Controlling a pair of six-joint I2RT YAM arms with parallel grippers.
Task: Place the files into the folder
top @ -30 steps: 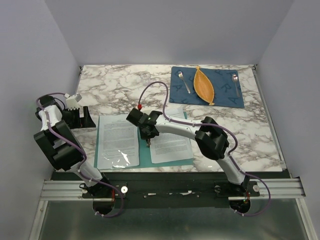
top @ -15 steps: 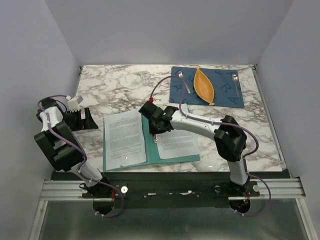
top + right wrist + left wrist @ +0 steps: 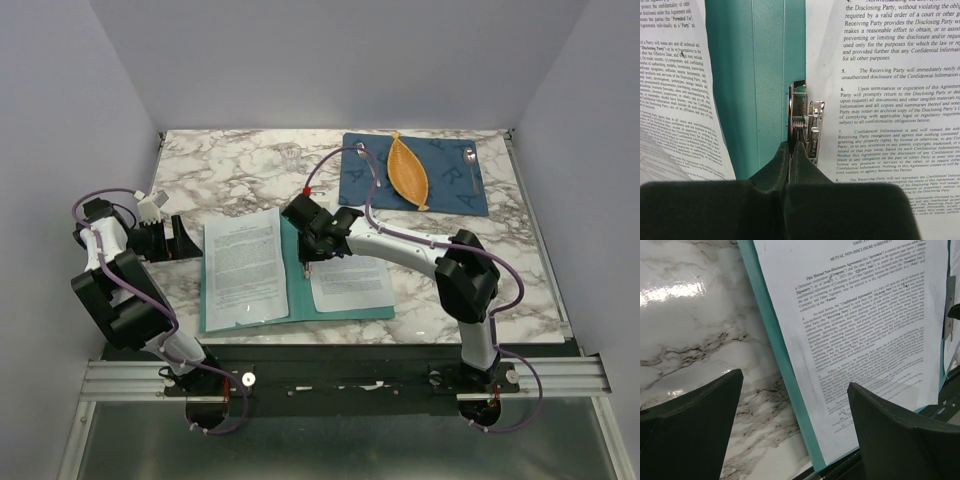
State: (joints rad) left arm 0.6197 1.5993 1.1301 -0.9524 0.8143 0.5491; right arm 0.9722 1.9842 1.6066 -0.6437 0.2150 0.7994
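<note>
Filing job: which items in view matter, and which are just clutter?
Job:
- teal folder, lying open
- files, a sheet on each half
- metal clip
- right gripper, shut on that clip
- left gripper, open, beside the folder

Lying about:
- blue placemat
- orange leaf-shaped dish
- a fork and a spoon
- small clear glass

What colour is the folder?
Teal green. The folder shows best in the right wrist view.

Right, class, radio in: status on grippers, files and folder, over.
Left gripper open, beside folder. Right gripper shut on metal clip. Files: one sheet on each open half. No obstruction seen.
</note>
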